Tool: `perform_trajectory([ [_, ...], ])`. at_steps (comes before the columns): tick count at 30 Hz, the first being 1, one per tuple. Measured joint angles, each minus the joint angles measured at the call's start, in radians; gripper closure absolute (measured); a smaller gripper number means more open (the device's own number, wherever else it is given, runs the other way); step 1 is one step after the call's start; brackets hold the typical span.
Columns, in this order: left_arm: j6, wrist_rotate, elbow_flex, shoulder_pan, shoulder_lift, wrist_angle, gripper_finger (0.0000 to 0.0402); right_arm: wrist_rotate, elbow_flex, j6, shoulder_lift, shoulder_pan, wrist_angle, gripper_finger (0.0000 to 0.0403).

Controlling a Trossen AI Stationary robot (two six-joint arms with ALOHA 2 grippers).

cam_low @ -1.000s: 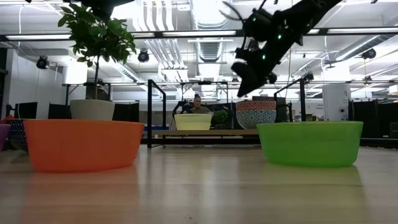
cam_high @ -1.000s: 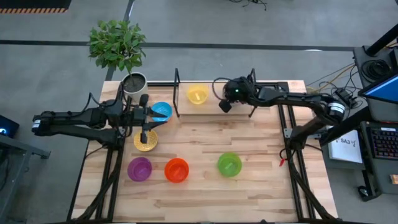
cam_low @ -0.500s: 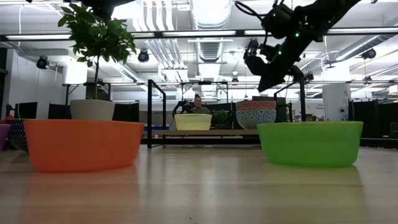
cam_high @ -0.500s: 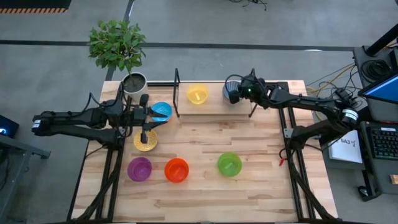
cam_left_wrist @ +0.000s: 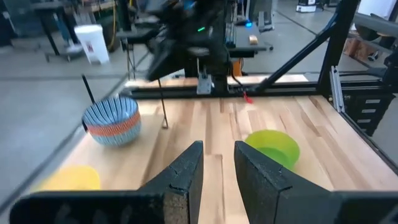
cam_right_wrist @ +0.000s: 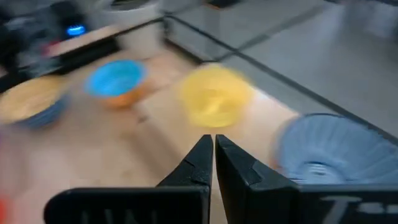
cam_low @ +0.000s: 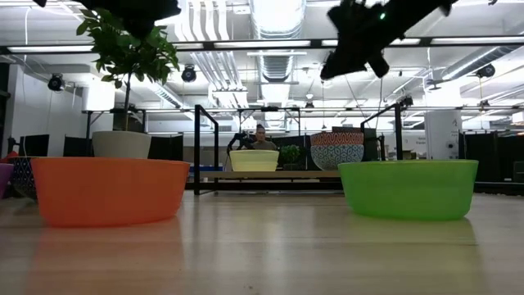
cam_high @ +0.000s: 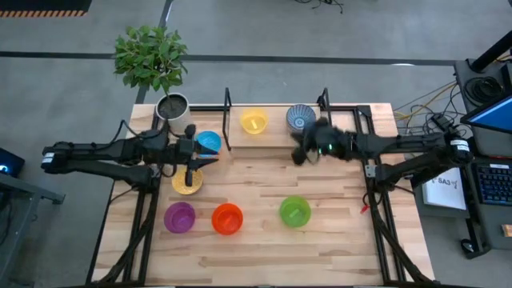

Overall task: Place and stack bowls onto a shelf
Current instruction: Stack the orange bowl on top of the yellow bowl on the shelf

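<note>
The shelf point(cam_high: 276, 132) stands at the table's far edge. On it rest the yellow bowl point(cam_high: 254, 122) and, at its right end, the blue-white patterned bowl point(cam_high: 301, 118), which shows an orange patterned band on top in the low view point(cam_low: 336, 150). The light blue bowl point(cam_high: 209, 142), mustard dotted bowl point(cam_high: 187, 182), purple bowl point(cam_high: 179, 217), orange-red bowl point(cam_high: 227, 218) and green bowl point(cam_high: 295, 210) sit on the table. My left gripper point(cam_high: 205, 156) is open beside the light blue bowl. My right gripper point(cam_high: 300, 152) is shut and empty, raised in front of the shelf.
A white-grey plant pot point(cam_high: 174, 106) with a leafy plant stands at the table's far left corner, beside the shelf's left wire upright point(cam_high: 228, 120). Bare tabletop point(cam_high: 256, 172) lies between the shelf and the near row of bowls. A person point(cam_low: 260, 138) sits far behind the table.
My right gripper has drawn back from the shelf's right end toward the table's near edge and risen, uncovering the patterned bowl, which stays on the shelf. My left gripper has stayed almost in place.
</note>
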Motion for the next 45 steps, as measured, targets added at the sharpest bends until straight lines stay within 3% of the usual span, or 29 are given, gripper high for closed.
perform_trajectory([
  [9, -0.234, 0.001, 0.021, -0.004, 0.138, -0.030, 0.0327, -0.002, -0.028, -0.117, 0.015, 0.259, 0.014, 0.0394],
  [18, -0.518, 0.031, 0.239, -0.056, 0.371, -0.441, 0.0328, -0.002, -0.066, -0.158, 0.015, 0.338, 0.023, 0.0394],
  [22, -0.502, 0.142, 0.335, -0.142, 0.507, -0.593, 0.0334, -0.002, -0.074, -0.168, 0.015, 0.340, 0.023, 0.0394],
  [28, -0.446, 0.156, 0.431, -0.299, 0.680, -0.723, 0.0341, -0.011, -0.074, -0.173, 0.001, 0.340, 0.033, 0.0394],
  [35, -0.437, 0.059, 0.495, -0.342, 0.813, -0.740, 0.0323, -0.019, -0.074, -0.186, -0.010, 0.340, 0.031, 0.0394],
  [45, -0.435, -0.073, 0.483, -0.333, 0.946, -0.737, 0.0229, -0.019, -0.074, -0.205, -0.033, 0.340, 0.027, 0.0394],
])
